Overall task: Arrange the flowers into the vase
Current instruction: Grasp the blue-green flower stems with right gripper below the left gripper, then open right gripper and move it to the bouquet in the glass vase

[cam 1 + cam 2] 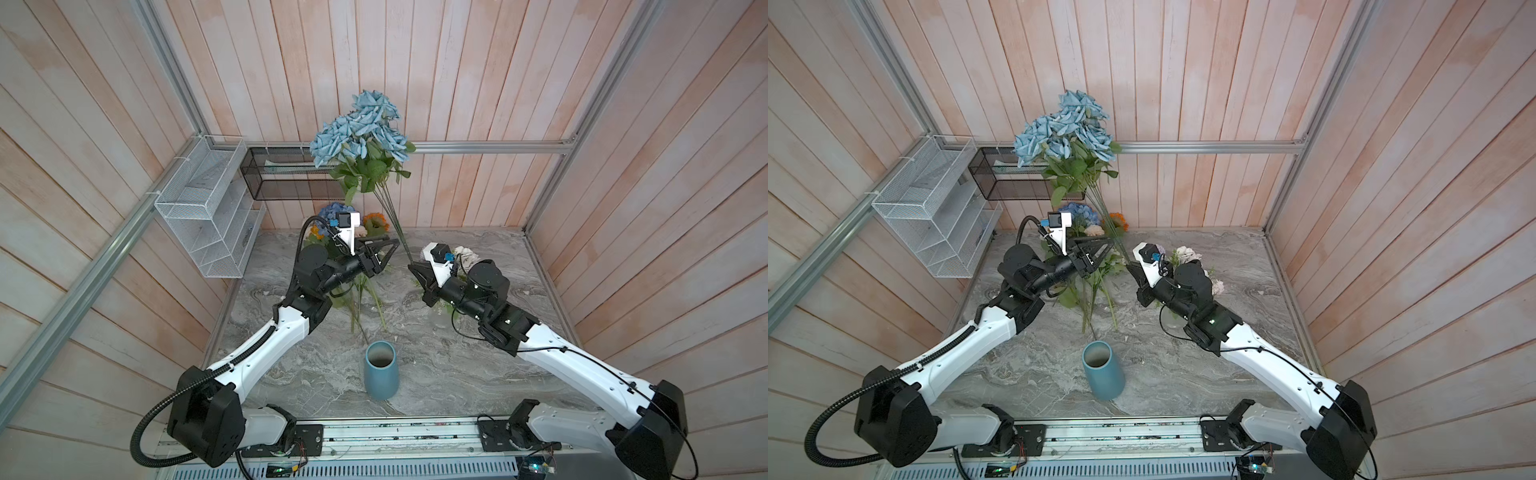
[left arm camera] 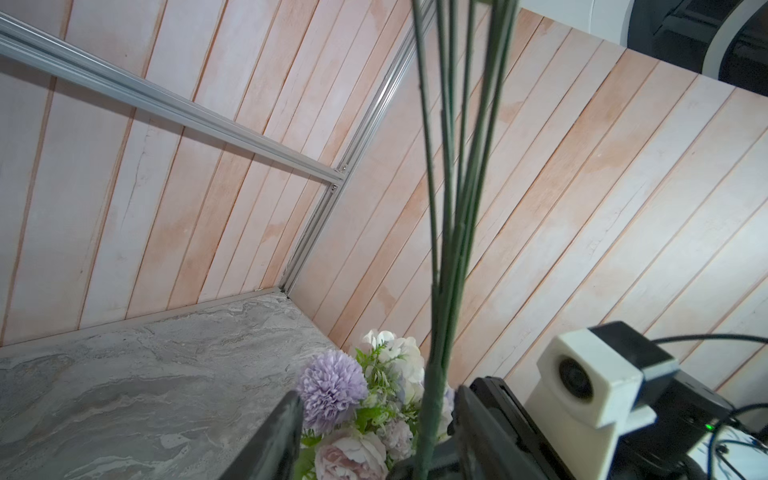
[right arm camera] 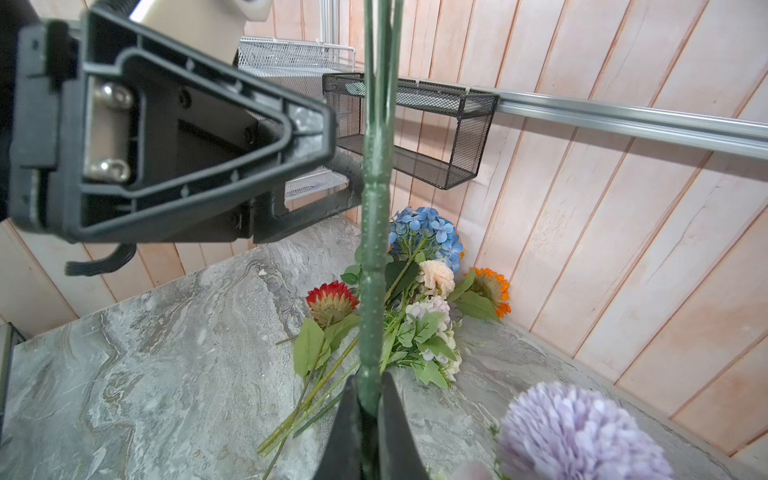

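The blue rose spray (image 1: 365,129) stands nearly upright over the back of the bench (image 1: 457,374). Its bound stem (image 3: 374,249) is pinched low down in the right hand (image 1: 411,266), whose jaws are tight on it. The left hand (image 1: 394,244) sits a little higher on the same stem, jaws half apart with one finger either side. It does not seem to touch, though the wrist view is too close to be sure.

The spray looks light but top-heavy: a big head of cloth blooms on thin wire stalks that fan out above the one thicker stem. That bound part looks stiff and is the place to grip. The thin stalks would likely bend and the blooms crush.

The vase (image 1: 380,370) stands at the front of the bench, well apart from both hands, and is empty. The other flowers (image 3: 419,291) lie in a heap at the back, with lilac and white blooms (image 2: 330,384) beside the right arm. A white wire basket (image 1: 208,208) and a black mesh basket (image 1: 286,174) hang on the walls; no flowers show in either.
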Tool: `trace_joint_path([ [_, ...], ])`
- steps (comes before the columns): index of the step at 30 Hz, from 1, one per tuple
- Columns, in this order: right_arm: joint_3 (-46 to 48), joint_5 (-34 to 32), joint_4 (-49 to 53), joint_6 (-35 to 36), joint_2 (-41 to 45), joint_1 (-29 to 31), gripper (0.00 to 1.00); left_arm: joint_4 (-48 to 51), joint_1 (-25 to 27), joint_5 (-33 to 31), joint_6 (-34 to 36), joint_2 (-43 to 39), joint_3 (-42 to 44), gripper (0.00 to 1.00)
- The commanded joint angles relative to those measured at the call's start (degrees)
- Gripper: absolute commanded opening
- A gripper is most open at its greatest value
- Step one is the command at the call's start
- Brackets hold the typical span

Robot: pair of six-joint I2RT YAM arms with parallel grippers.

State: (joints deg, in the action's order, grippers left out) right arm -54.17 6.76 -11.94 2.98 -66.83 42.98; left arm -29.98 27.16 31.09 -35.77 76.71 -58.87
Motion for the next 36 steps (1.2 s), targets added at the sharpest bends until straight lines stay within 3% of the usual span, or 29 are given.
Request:
trace_joint_path([
  [1, 0.7, 2.1, -2.5, -1.4, 0.5, 0.3, 0.0, -3.3, -0.2, 1.4, -0.5, 0.1, -2.4, 0.57],
  [7, 1.4, 3.2, -3.4, -2.0, 0.1, 0.7, 0.0, -5.2, -0.2, 3.5, -1.3, 0.2, -2.8, 0.53],
  [11, 1.5, 3.8, -3.3, -1.5, 0.1, 1.0, 0.0, -4.8, -0.2, 2.9, -0.8, 0.6, -3.1, 0.44],
  [16, 1.7, 3.9, -3.1, -1.4, 0.1, 1.3, 0.0, -5.1, -0.4, 2.5, -0.3, 2.1, -4.3, 0.43],
  [30, 2.0, 2.6, -3.5, -2.1, -0.3, 1.4, 0.0, -1.9, -0.5, -1.5, 3.6, -1.3, -2.3, 0.0],
  [34, 1.3, 3.6, -4.0, -3.4, 0.5, 1.4, 0.0, -1.4, -0.5, -2.9, 5.2, -2.2, -0.9, 0.0],
  [35, 0.9, 4.4, -4.0, -3.9, 0.8, 1.4, 0.03, -1.7, -0.6, -3.2, 5.5, -2.4, -0.5, 0.0],
  [36, 0.5, 5.0, -3.8, -4.3, 1.2, 1.3, 0.13, -1.9, -0.5, -3.7, 5.8, -2.6, 0.0, 0.0],
])
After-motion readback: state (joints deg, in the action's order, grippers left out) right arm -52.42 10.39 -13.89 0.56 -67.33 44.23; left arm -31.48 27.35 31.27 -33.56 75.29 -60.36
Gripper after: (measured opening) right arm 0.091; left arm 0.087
